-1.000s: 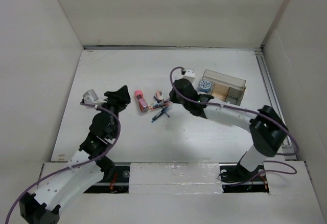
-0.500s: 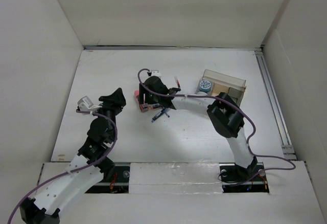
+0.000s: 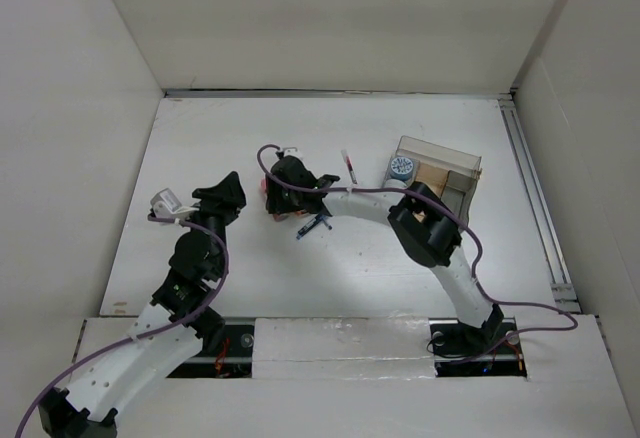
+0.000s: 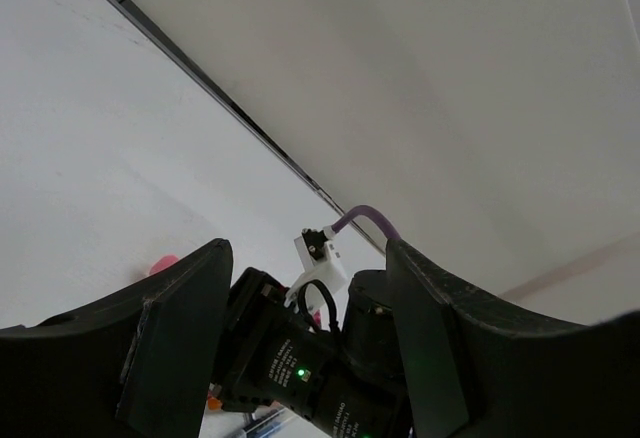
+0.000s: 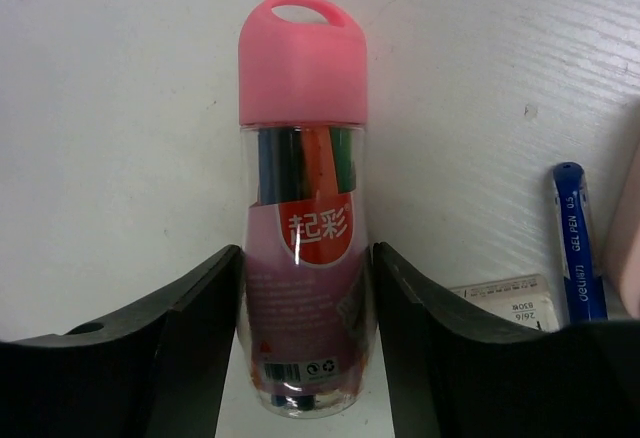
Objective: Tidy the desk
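Observation:
The desk (image 3: pixel 200 148) is a white tabletop walled by white panels. A clear bottle of markers with a pink cap (image 5: pixel 303 158) lies on it, and only its two ends show in the top view. My right gripper (image 5: pixel 305 288) has a finger against each side of the bottle, which still rests on the desk; in the top view this gripper (image 3: pixel 274 198) is at mid-desk. My left gripper (image 3: pixel 228 198) is open and empty, held above the desk to the left of the bottle. In the left wrist view it (image 4: pixel 308 288) points at the right wrist.
A blue pen (image 5: pixel 577 238) and a white labelled block (image 5: pixel 500 298) lie right of the bottle. Other blue pens show from above. A thin red pen (image 3: pixel 348 165) lies further back. A clear compartment box (image 3: pixel 440 170) with a round blue item (image 3: pixel 401 167) stands back right. A metal rail (image 3: pixel 535 198) runs along the right edge.
My right arm has swung left from beside the compartment box to the marker bottle and set its fingers around it. My left gripper has drawn back slightly to the left.

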You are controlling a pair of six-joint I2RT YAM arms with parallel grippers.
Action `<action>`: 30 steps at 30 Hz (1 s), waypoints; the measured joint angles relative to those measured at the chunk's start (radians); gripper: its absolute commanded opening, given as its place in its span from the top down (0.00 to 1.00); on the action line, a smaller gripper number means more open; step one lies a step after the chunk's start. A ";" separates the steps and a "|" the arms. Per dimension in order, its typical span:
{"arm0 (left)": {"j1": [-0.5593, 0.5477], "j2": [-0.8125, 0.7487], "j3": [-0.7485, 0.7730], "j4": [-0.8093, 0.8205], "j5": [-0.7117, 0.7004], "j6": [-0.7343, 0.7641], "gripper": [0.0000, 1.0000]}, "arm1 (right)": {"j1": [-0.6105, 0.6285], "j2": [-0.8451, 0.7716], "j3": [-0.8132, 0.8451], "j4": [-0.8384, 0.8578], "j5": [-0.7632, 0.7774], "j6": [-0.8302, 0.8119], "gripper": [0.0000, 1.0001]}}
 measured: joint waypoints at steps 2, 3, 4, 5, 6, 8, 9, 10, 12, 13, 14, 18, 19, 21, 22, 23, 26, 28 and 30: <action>0.000 0.000 0.000 0.000 0.002 0.000 0.41 | 0.001 0.000 0.001 0.000 0.001 0.000 0.68; 0.000 0.000 0.000 0.002 0.002 0.000 0.41 | 0.001 0.000 0.001 0.000 0.001 0.002 0.71; 0.000 0.000 0.000 0.002 0.002 0.000 0.41 | 0.001 0.000 0.001 0.000 0.002 0.002 0.72; 0.000 0.000 0.000 0.001 0.003 0.000 0.41 | 0.001 -0.003 0.000 0.002 0.003 0.003 0.73; 0.000 0.000 0.000 0.001 0.006 0.000 0.41 | 0.001 -0.009 -0.005 0.003 0.006 0.006 0.73; 0.000 0.001 0.000 0.003 0.010 0.001 0.41 | 0.001 -0.043 -0.035 0.013 0.017 0.011 0.73; 0.000 0.002 0.000 0.005 0.010 0.002 0.41 | 0.001 -0.077 -0.064 0.023 0.021 0.015 0.73; 0.000 0.004 0.000 0.008 0.011 0.004 0.41 | 0.001 -0.119 -0.100 0.036 0.027 0.018 0.73; 0.000 0.012 0.000 0.010 0.015 0.005 0.41 | 0.001 -0.229 -0.182 0.063 0.042 0.025 0.73; 0.000 0.019 0.000 0.010 0.021 0.010 0.39 | 0.001 -0.290 -0.215 0.078 0.063 0.028 0.72; 0.000 0.029 0.000 0.014 0.031 0.015 0.39 | 0.001 -0.352 -0.249 0.102 0.086 0.032 0.72; 0.000 0.100 0.003 0.060 0.095 0.063 0.38 | -0.010 -0.607 -0.401 0.187 0.193 0.068 0.73; 0.000 0.129 0.011 0.061 0.120 0.075 0.38 | -0.017 -0.672 -0.452 0.203 0.223 0.083 0.73; 0.000 0.202 0.036 0.065 0.174 0.100 0.37 | -0.049 -0.800 -0.561 0.213 0.288 0.122 0.73; 0.000 0.244 0.057 0.065 0.203 0.113 0.37 | -0.075 -0.861 -0.621 0.214 0.321 0.146 0.72; 0.000 0.277 0.074 0.064 0.227 0.122 0.37 | -0.107 -0.914 -0.678 0.206 0.358 0.170 0.72; 0.000 0.373 0.120 0.063 0.309 0.148 0.37 | -0.217 -1.036 -0.846 0.171 0.441 0.236 0.72; 0.000 0.400 0.129 0.067 0.358 0.164 0.37 | -0.284 -1.080 -0.925 0.126 0.470 0.271 0.72; 0.000 0.408 0.130 0.066 0.389 0.173 0.37 | -0.344 -1.102 -0.981 0.090 0.475 0.298 0.72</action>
